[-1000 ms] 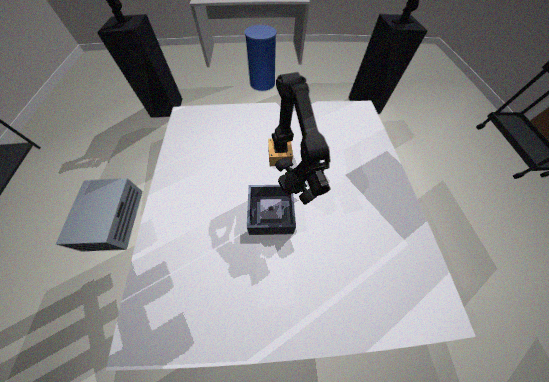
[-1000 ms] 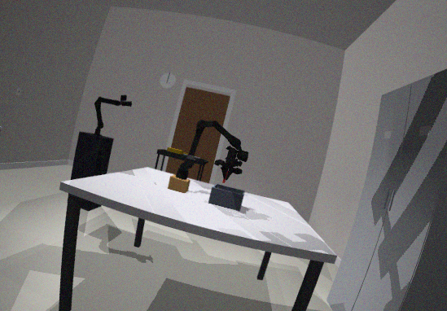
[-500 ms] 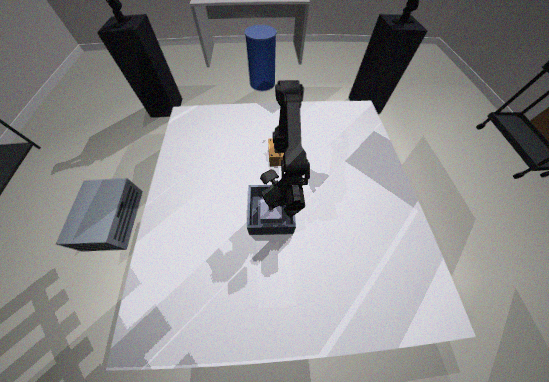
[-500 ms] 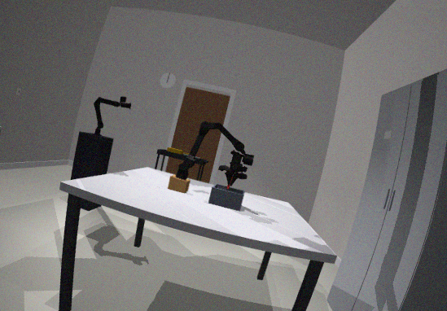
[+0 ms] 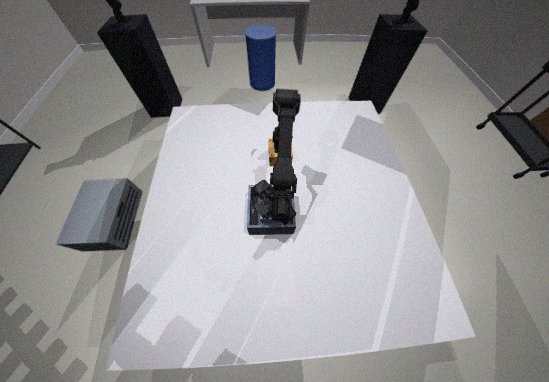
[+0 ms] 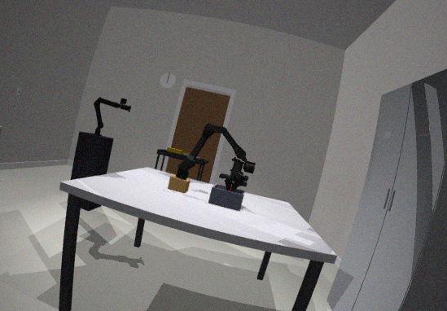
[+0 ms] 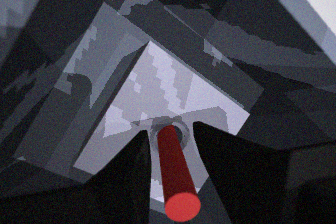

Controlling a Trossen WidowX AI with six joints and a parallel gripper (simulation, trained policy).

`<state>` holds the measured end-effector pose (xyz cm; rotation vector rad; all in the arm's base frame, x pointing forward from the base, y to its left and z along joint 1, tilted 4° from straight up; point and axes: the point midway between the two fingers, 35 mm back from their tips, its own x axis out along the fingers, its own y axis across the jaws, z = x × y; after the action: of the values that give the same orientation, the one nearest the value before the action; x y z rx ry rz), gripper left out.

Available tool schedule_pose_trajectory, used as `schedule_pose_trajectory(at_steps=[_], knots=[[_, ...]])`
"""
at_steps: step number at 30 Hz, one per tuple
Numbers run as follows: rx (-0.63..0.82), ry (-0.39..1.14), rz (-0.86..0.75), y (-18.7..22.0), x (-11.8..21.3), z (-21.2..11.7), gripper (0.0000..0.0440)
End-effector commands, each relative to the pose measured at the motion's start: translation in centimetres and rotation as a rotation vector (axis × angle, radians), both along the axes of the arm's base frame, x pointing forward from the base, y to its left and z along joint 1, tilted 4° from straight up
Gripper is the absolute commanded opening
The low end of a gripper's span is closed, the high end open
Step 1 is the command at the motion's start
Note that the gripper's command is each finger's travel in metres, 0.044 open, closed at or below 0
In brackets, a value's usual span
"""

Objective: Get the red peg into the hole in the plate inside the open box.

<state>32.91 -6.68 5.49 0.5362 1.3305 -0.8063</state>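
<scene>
The red peg (image 7: 175, 165) (image 6: 230, 187) stands between the fingers, with its far end over the hole (image 7: 179, 133) in the pale plate (image 7: 127, 107). Part of the hole's dark opening shows to the right of that end, and I cannot tell whether the peg has entered it. My gripper (image 7: 170, 132) is a little open, with a gap on each side of the peg. It reaches down into the dark open box (image 5: 271, 230) (image 6: 225, 199). The arm hides most of the box's inside in the top view.
The box walls stand close around the gripper. An orange block (image 5: 272, 152) (image 6: 178, 184) is at the arm's base on the white table (image 5: 209, 270) (image 6: 138, 195). A grey cabinet (image 5: 91, 215) stands on the floor beside the table.
</scene>
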Motion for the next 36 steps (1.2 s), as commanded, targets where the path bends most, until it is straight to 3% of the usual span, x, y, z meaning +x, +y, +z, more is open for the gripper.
schedule_pose_trajectory(at_steps=[1, 3, 13, 14, 24, 36], knots=[[0.013, 0.010, 0.028, -0.4, 0.4, -0.5, 0.0156], [0.020, 0.004, 0.047, -0.6, 0.9, -0.4, 0.0169], [0.098, -0.020, 0.074, -0.6, 4.0, 1.0, 0.0431], [0.107, -0.024, 0.077, -0.5, 4.4, 1.2, 0.0440], [0.183, -0.139, 0.142, 0.9, 8.9, 3.6, 0.0440], [0.185, -0.145, 0.146, 1.0, 9.1, 3.7, 0.0440]])
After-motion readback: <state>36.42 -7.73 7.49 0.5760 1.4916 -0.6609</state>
